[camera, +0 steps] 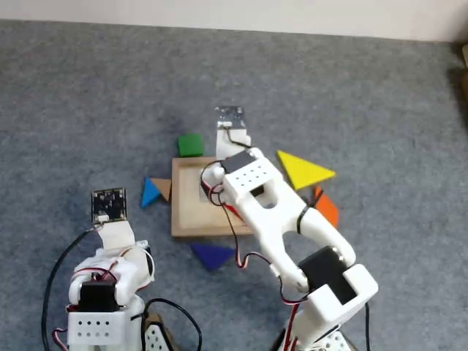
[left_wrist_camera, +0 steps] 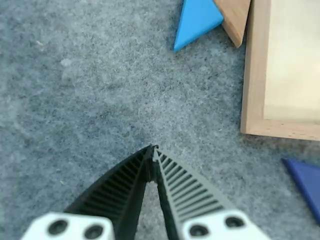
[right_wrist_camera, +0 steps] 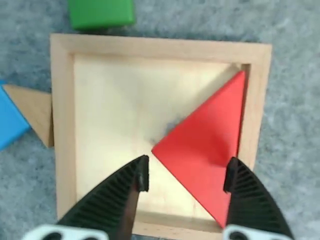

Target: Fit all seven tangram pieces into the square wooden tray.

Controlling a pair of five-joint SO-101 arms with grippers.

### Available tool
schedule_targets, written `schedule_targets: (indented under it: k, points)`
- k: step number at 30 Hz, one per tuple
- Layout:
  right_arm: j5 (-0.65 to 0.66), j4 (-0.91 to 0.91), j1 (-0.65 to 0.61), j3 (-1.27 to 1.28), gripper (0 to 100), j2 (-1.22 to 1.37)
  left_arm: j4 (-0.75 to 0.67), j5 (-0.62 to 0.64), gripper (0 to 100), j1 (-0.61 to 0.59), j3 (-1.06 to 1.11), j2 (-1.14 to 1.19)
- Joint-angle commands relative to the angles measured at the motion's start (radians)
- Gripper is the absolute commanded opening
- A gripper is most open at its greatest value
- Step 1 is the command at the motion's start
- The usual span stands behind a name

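Right jaws: wide open over the tray (right_wrist_camera: 62, 125), gripping nothing. Red triangle (right_wrist_camera: 210, 155) lies inside, between and ahead of their tips, long edge along one wall. Your left jaws: closed, empty (light blue triangle (left_wrist_camera: 197, 22) straight ahead, likely theirs to fetch).
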Motion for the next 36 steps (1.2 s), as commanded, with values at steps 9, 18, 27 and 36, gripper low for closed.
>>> schedule_targets:
  k: [9, 18, 27, 36]
  points:
    - [0.242, 0.255, 0.028, -0.223, 29.2, -0.073, 0.002, 0.002, 0, 0.018, 0.019, -0.051]
    - [0.382, 0.343, 0.232, -0.2, 29.2, -0.246, 0.002, 0.002, 0, 0.018, 0.019, -0.051]
    - [0.845, 0.349, 0.437, -0.193, 29.6, -0.09, 0.002, 0.002, 0, 0.018, 0.019, -0.051]
    - [1.214, 0.351, 0.492, -0.271, 30.1, 0.054, 0.002, 0.002, 0, 0.018, 0.019, -0.051]
